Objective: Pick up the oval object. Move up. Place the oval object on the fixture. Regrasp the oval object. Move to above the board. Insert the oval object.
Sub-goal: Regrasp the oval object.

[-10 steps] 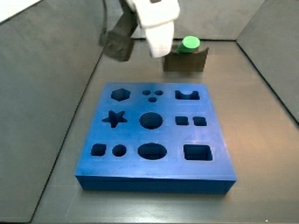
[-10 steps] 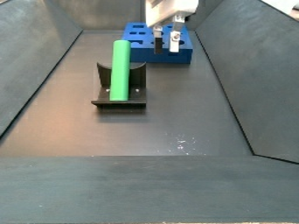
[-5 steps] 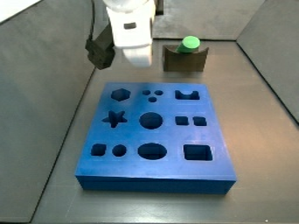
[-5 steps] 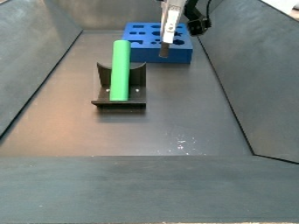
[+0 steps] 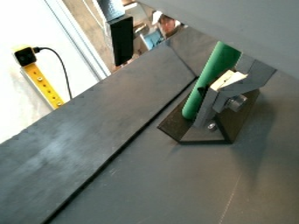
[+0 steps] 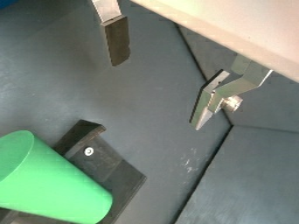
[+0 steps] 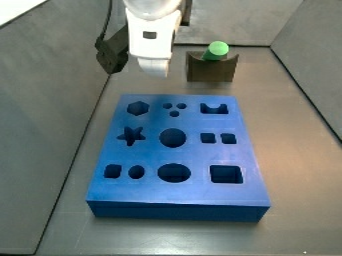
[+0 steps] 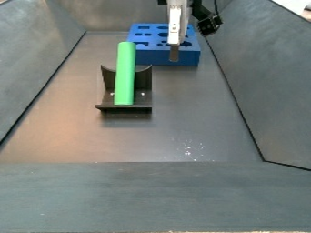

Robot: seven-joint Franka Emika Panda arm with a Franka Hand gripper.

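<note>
Since a moment ago the white arm's gripper [image 7: 150, 62] has barely shifted, hovering just past the far edge of the thick blue cut-out board [image 7: 179, 152]. Its silver plate fingers [image 6: 114, 39] stand apart, holding nothing. The bright green oval rod [image 8: 124, 70] rests in the small notched fixture [image 8: 125, 92], likely awaiting regrasp.

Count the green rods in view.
1. The green oval rod lies in the fixture, away from the blue board; none shows on the board or elsewhere. The hand is open and empty in a wrist view, off to the fixture's side.
</note>
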